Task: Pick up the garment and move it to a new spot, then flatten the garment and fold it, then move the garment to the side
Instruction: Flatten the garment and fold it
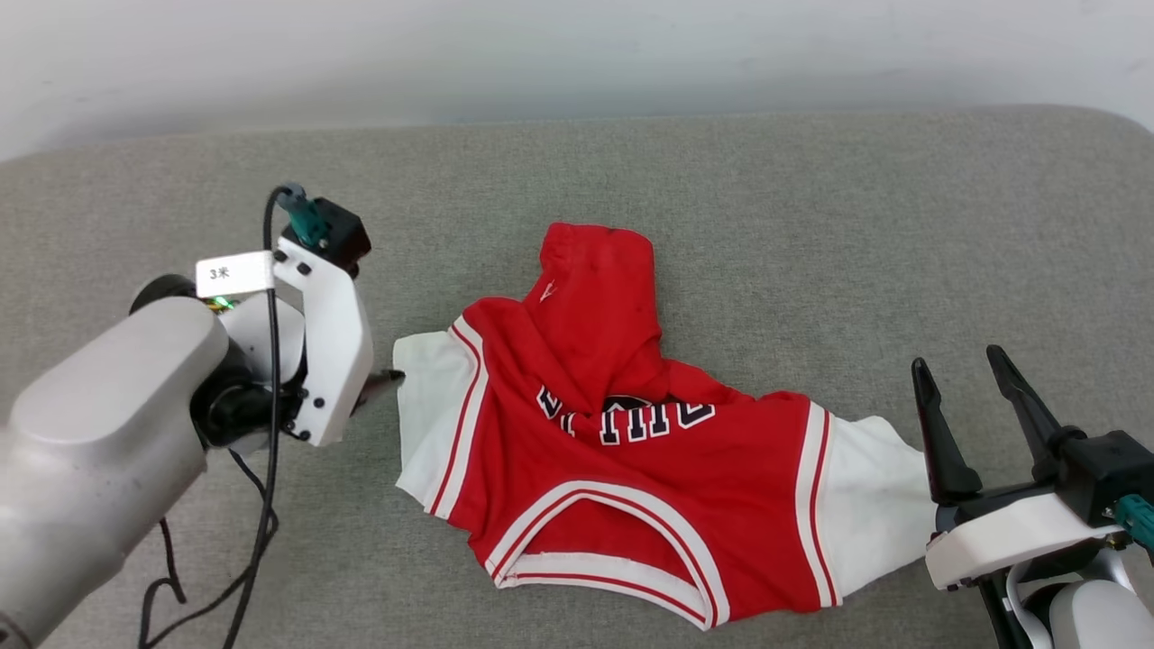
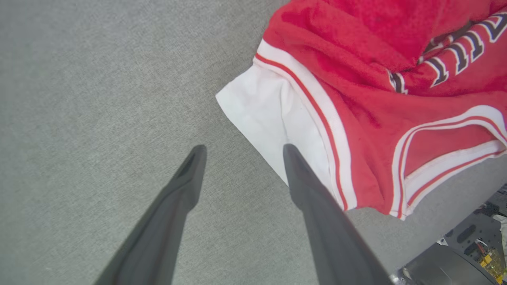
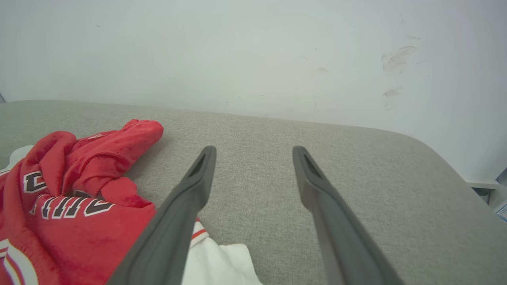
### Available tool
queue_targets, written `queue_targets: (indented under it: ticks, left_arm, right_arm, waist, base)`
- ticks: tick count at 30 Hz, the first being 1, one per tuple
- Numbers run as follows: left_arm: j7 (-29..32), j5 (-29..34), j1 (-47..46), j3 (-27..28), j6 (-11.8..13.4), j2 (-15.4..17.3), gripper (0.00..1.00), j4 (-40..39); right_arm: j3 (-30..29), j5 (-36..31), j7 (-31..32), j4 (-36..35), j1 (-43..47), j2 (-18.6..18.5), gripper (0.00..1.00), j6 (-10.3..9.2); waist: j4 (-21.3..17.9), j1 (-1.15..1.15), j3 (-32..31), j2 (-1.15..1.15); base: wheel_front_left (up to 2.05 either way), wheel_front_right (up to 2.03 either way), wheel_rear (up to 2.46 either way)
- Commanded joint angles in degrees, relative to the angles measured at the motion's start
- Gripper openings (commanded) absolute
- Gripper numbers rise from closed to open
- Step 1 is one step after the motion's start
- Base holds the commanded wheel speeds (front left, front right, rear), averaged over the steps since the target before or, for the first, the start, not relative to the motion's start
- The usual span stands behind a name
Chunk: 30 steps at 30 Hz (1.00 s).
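The garment (image 1: 622,451) is a red T-shirt with white sleeves and striped trim, lying crumpled on the grey cushion (image 1: 811,225). Its collar faces the near edge and the hem is bunched up toward the far side, over dark lettering. My left gripper (image 1: 386,380) sits at the shirt's left white sleeve (image 2: 269,114). In the left wrist view this gripper (image 2: 243,152) is open, with one finger (image 2: 313,190) over the sleeve's edge and nothing held. My right gripper (image 1: 957,361) stands open just right of the other white sleeve (image 1: 879,487). Its fingers (image 3: 190,198) are spread over bare cushion.
A pale wall (image 1: 577,54) runs behind the cushion. The cushion's rounded far right corner (image 3: 435,146) drops off near the wall. A black cable (image 1: 261,505) hangs from my left arm. Part of the robot's base (image 2: 467,253) shows past the near edge.
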Motion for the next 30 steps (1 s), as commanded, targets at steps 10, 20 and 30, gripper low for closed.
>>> queue_targets:
  ticks: [10,20,30]
  left_arm:
    - [2.7,1.4,2.5,-2.7,0.0,-2.1,1.0,4.0]
    - [4.1,2.1,6.2,-4.7,0.0,-3.2,1.0,5.8]
    - [1.0,2.5,6.9,-5.6,-0.1,-2.8,0.0,3.5]
  right_arm:
    - [0.7,0.6,-0.5,-0.1,-2.3,-0.2,1.0,-0.08]
    - [0.1,0.6,-1.2,0.6,-2.5,-0.1,1.0,-0.08]
    - [0.0,0.1,-1.5,1.2,-2.5,0.0,1.0,-0.08]
  waist:
    - [-3.2,0.0,2.8,0.0]
    - [-4.1,0.0,4.2,0.0]
    - [-2.5,0.0,3.5,0.0]
  base:
    - [0.0,0.0,0.0]
    - [0.0,0.0,0.0]
    - [0.0,0.0,0.0]
